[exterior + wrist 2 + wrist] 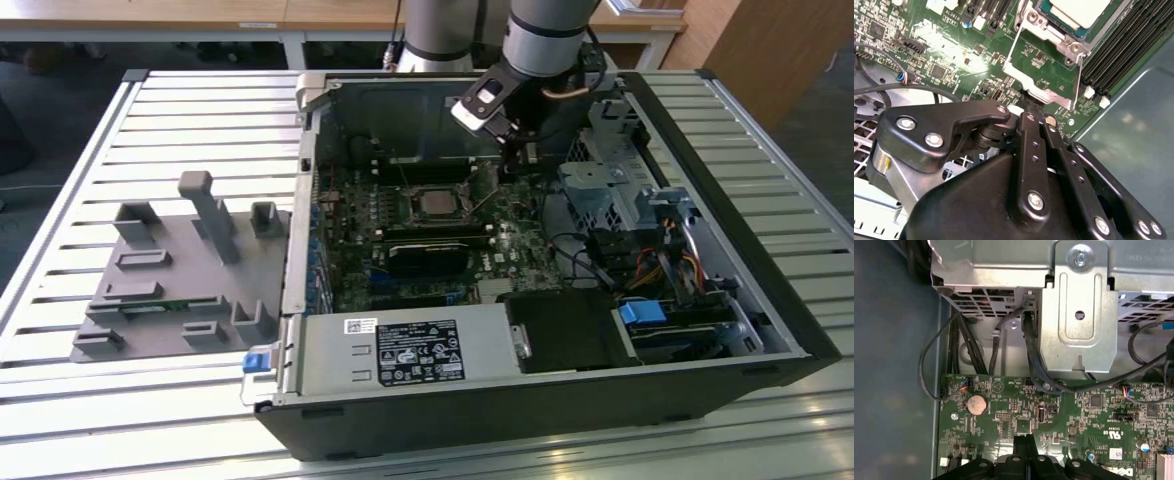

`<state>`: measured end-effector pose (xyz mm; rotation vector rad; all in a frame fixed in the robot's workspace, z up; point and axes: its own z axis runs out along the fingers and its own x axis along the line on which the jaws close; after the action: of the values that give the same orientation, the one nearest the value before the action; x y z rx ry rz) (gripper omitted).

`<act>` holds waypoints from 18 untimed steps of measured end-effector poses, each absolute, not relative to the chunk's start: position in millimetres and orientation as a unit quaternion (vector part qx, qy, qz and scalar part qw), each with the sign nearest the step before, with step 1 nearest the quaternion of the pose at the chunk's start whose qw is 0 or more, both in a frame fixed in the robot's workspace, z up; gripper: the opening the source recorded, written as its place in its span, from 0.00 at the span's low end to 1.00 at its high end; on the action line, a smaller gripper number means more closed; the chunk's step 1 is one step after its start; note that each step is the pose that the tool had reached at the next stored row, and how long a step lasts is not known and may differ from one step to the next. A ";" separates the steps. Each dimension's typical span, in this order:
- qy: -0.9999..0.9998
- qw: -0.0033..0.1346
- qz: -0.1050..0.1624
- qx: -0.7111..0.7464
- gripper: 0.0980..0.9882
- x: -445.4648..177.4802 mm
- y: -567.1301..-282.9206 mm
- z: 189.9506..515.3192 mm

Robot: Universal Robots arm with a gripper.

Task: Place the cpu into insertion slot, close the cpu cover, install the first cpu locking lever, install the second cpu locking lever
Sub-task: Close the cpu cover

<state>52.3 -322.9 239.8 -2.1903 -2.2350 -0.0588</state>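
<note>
Holding one cpu (1080, 9): one insertion slot (1066, 26)

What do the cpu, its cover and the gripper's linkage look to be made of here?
The cpu: metal top, dull silver-grey, matte with a soft even sheen. The cpu cover: thin sheet metal, it seems, bright silvery, glinting along its bent edges. The gripper: black matte links, metal or hard plastic, I cannot tell which; its screws look like bright steel.

A grey moulded fixture (174, 275) lies on the slatted desk (80, 400), to the exterior view's left of an open computer case (534, 420) holding a silver box (400, 352).
</note>
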 end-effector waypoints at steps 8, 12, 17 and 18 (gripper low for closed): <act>-0.714 0.006 -0.019 -0.700 0.01 42.5 -322.8 239.8; -0.714 0.006 -0.019 -0.700 0.01 38.5 -322.9 239.7; -0.714 0.006 -0.019 -0.700 0.01 36.1 -322.9 239.6; -0.714 0.006 -0.019 -0.700 0.01 35.7 -322.9 239.6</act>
<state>35.7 -322.9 239.6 -2.1904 -2.2350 -0.0588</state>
